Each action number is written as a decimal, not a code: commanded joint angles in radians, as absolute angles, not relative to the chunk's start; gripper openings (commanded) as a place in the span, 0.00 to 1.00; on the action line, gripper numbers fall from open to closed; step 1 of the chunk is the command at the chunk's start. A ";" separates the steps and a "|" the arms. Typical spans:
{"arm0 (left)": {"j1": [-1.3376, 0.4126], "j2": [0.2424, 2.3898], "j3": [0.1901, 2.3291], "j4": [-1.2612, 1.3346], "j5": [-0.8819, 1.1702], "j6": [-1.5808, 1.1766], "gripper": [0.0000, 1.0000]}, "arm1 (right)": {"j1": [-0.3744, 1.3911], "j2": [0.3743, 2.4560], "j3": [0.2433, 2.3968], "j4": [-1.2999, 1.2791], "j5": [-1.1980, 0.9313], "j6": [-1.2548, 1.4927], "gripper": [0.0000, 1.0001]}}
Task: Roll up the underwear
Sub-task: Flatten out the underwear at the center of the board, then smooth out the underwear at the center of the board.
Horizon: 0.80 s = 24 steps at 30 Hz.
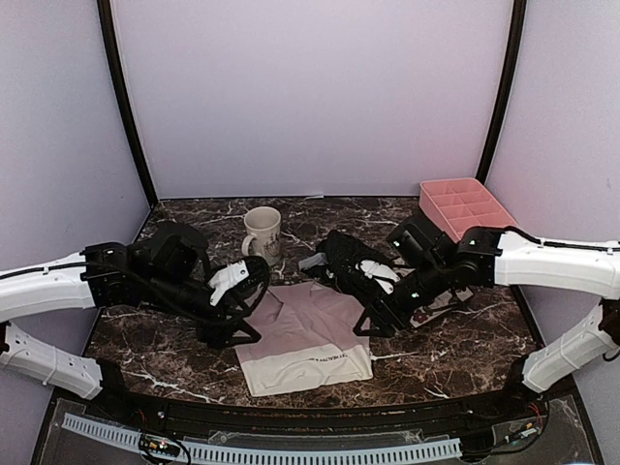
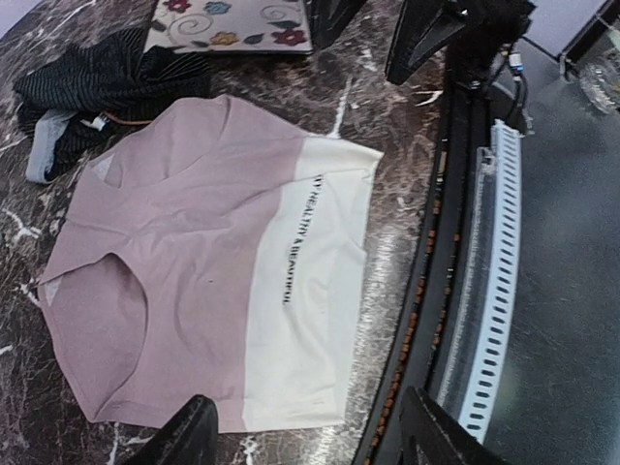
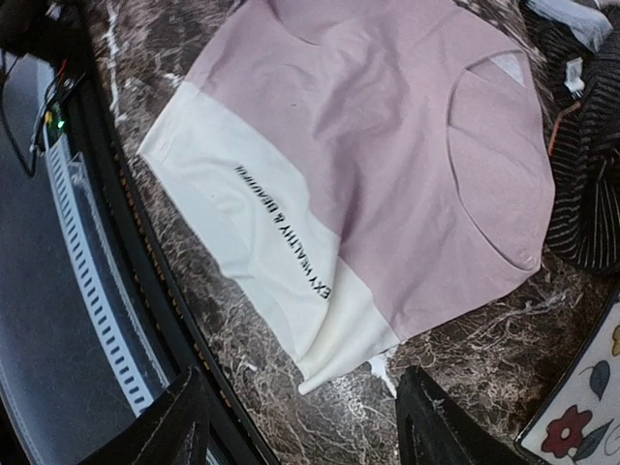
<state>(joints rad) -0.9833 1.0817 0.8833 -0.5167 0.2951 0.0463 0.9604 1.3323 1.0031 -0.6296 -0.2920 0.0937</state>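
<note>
The pale pink and white underwear (image 1: 308, 339) lies spread flat on the dark marble table, its white waistband with black lettering toward the front edge; it also fills the left wrist view (image 2: 194, 262) and the right wrist view (image 3: 387, 165). The black ribbed underwear (image 2: 97, 87) lies crumpled behind it, toward the right (image 1: 334, 254), and shows at the right edge of the right wrist view (image 3: 586, 174). My left gripper (image 1: 232, 327) hovers open at the pink garment's left edge (image 2: 310, 436). At its right edge my right gripper (image 1: 373, 318) stands open (image 3: 305, 426). Neither holds anything.
A flowered white plate (image 2: 232, 24) sits beyond the black garment, under the right arm (image 3: 581, 417). A cream mug (image 1: 263, 232) stands at the back centre. A pink divided tray (image 1: 465, 205) is at the back right. The table's front rail (image 2: 484, 291) runs just past the waistband.
</note>
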 commanded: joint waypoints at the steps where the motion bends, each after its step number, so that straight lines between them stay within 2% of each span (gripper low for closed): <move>1: -0.953 1.215 0.901 -0.514 0.114 0.077 0.64 | 0.906 1.437 1.032 -0.567 -0.271 0.178 0.62; 4: -0.913 1.334 0.938 -0.459 0.090 0.072 0.58 | 0.905 1.519 1.055 -0.545 -0.276 0.200 0.52; 12: -0.833 1.671 1.081 -0.515 0.057 0.129 0.43 | 0.901 1.662 1.070 -0.523 -0.238 0.237 0.33; 19: -0.821 1.738 1.051 -0.654 0.010 0.195 0.35 | 0.899 1.718 1.079 -0.528 -0.228 0.248 0.29; 24: -0.784 1.630 0.964 -0.696 -0.011 0.169 0.32 | 0.899 1.725 1.067 -0.536 -0.237 0.237 0.28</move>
